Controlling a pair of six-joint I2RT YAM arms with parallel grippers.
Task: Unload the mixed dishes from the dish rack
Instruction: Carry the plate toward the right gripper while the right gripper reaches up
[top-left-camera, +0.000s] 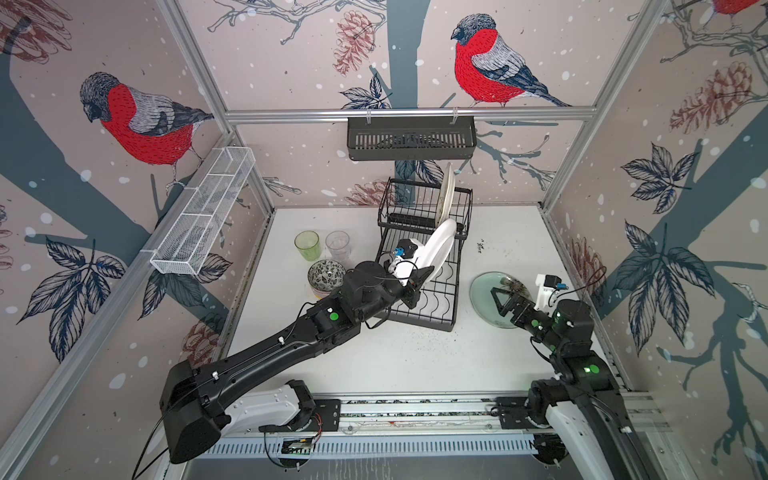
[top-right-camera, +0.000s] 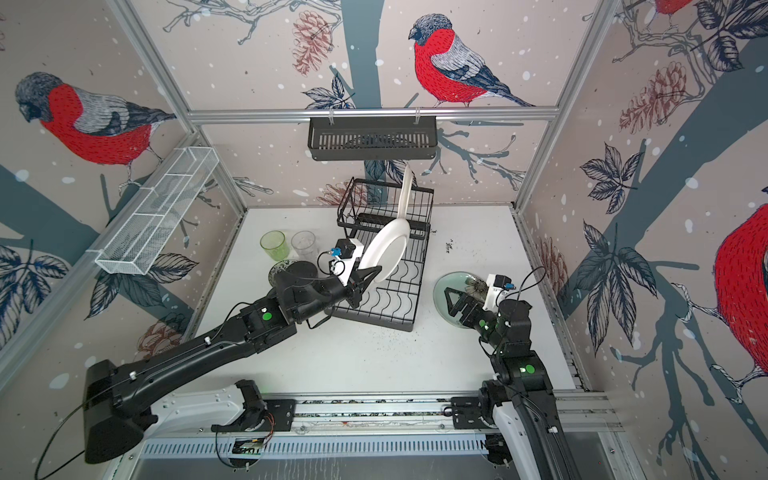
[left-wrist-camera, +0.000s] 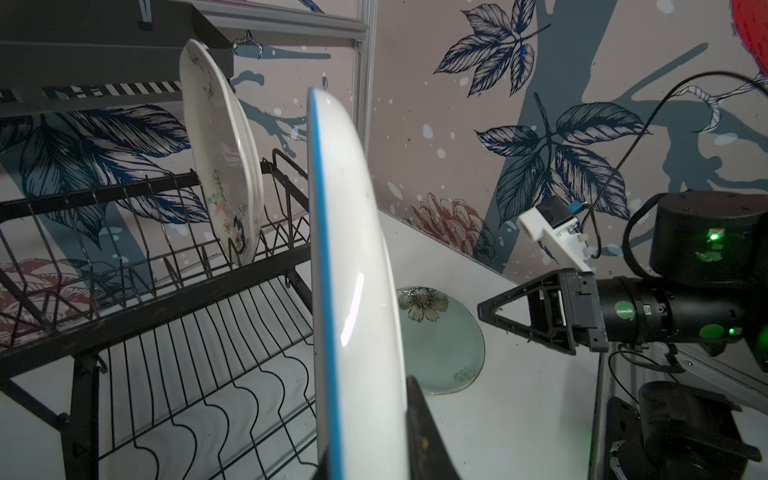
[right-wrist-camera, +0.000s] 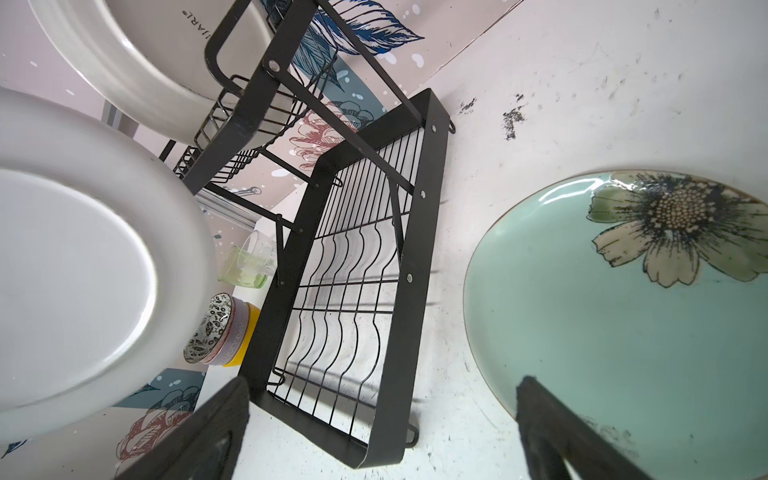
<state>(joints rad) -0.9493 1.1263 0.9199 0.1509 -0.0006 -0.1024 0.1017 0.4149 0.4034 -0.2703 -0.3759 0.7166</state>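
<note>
Left pincer (left-wrist-camera: 374, 457) clamped on the lower rim of a white plate (top-left-camera: 441, 245), blue-edged; plate held on edge, tilted, above the rack's lower tray. In the left wrist view a dark finger (left-wrist-camera: 428, 436) presses one face of the plate; the other finger is hidden behind it.

Right pincer (top-left-camera: 505, 297) spread wide, holding nothing, hanging over the near edge of the green plate (top-left-camera: 482, 291). Right wrist view: both fingers apart, green plate (right-wrist-camera: 602, 332) below and between them, whether touching cannot be told.

Rack (top-left-camera: 419, 286), black wire, two tiers, toward the back middle of the table (top-left-camera: 415, 357).
- Upper slotted tier: two plates, one patterned, standing on edge close together at its right end. Other slots bare.
- Lower tray (right-wrist-camera: 353, 299): bare grid, table showing through the wires.

Off the rack, on the table:
- Green plate with a flower print, flat, right of the rack, well apart from it.
- Green glass (top-left-camera: 308, 245) and clear glass (top-left-camera: 337, 244), upright, side by side, left of the rack.
- Bowls (top-left-camera: 326, 275) nested in one stack just in front of the glasses; patterned bowl on top, pink and yellow (right-wrist-camera: 245, 336) bands below it in the right wrist view.

Black basket (top-left-camera: 411, 137) on the back rail and white mesh basket (top-left-camera: 203, 212) on the left rail; contents not discernible.
</note>
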